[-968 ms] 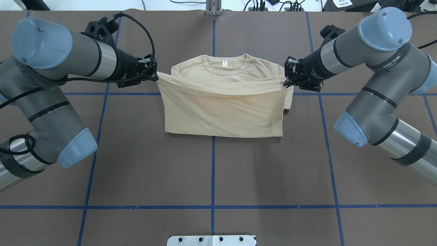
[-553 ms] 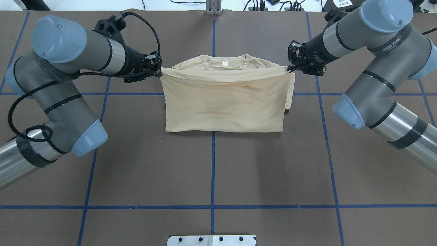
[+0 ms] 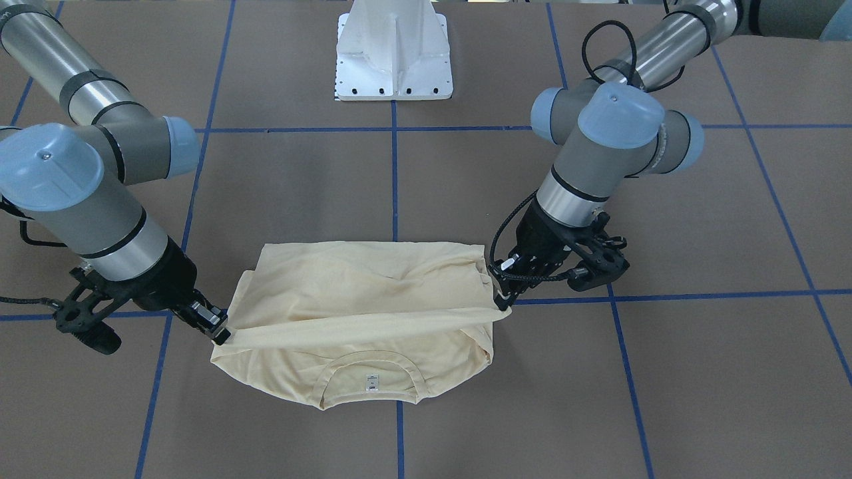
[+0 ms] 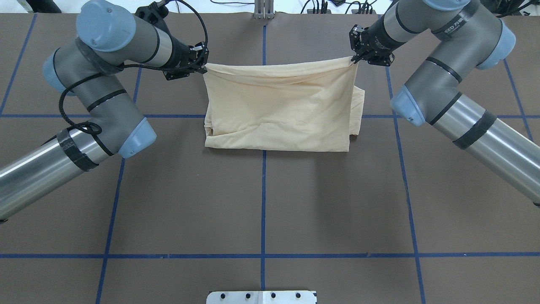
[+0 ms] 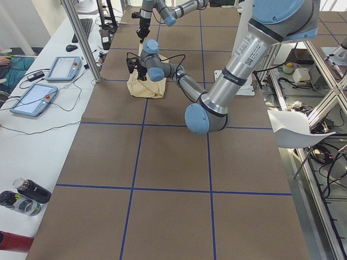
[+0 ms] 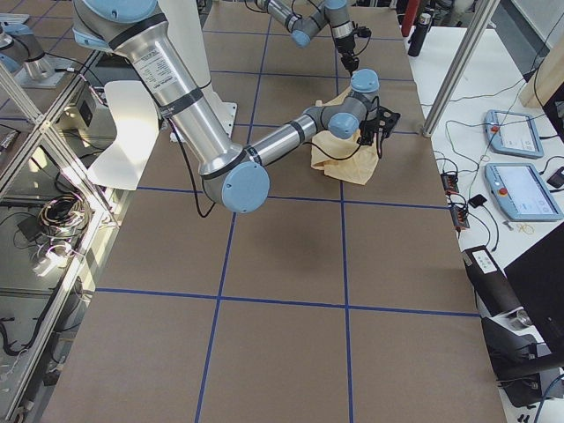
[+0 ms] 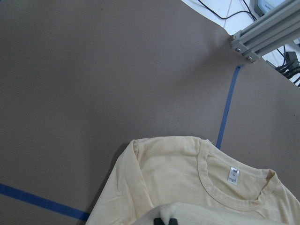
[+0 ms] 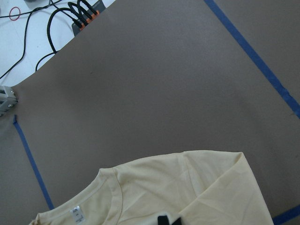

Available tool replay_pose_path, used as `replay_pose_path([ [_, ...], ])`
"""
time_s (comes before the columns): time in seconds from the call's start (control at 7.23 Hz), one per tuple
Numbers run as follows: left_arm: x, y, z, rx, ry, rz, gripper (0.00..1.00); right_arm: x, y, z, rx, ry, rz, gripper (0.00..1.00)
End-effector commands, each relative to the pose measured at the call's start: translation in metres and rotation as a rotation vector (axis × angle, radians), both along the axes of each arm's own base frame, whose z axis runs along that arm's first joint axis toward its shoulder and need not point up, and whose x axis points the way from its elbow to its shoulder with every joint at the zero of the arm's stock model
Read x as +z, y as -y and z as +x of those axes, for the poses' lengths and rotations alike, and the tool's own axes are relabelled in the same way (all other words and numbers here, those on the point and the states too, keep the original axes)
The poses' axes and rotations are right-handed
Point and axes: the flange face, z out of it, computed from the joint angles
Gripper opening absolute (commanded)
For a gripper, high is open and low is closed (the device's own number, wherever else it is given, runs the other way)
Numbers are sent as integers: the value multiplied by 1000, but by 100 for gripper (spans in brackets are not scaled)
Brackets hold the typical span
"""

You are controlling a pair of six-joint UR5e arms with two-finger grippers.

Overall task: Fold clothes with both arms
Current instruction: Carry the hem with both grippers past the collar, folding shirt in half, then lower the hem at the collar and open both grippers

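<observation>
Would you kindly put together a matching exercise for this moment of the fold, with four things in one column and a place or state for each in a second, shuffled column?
Things:
1. left gripper
2. right gripper
3. neck label
4. pedestal base

Places or states:
a. white, at the top of the front-facing view
b. shut on the raised edge of the T-shirt, at the overhead view's right end
c. small and white, at the T-shirt's neck opening
d. shut on the T-shirt's raised edge, at the overhead view's left end

Pairs: 1-d, 2-b, 3-c, 4-a.

Seen from overhead, the T-shirt (image 4: pixel 278 109) hides its own collar (image 3: pixel 370 360).
</observation>
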Motion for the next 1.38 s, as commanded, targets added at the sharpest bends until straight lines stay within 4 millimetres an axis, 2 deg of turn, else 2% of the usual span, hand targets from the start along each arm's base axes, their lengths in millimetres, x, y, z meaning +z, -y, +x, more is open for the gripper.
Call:
replay_pose_path([
  [0.0,11,31,18,-42,3,12,0,27,11,-12,-2,5,12,0],
  [0.14,15,34,22,-42,10,3,0,31,9,-19,-11,0,5,0],
  [0.41,21,45,35,-68,18,11,0,46,-5,-52,-51,-22,-15,0],
  [0.55,23,39,46,-55,18,10,0,55,-10,-61,-60,-35,-25,0],
  [0.69,27,32,56,-47,16,-10,0,65,-11,-60,-64,-46,-32,0],
  [0.97,40,29,80,-78,53,-18,0,72,-9,-59,-69,-57,-30,0],
  [1.24,53,28,84,-78,72,-29,0,80,-2,-57,-31,-91,-21,0],
])
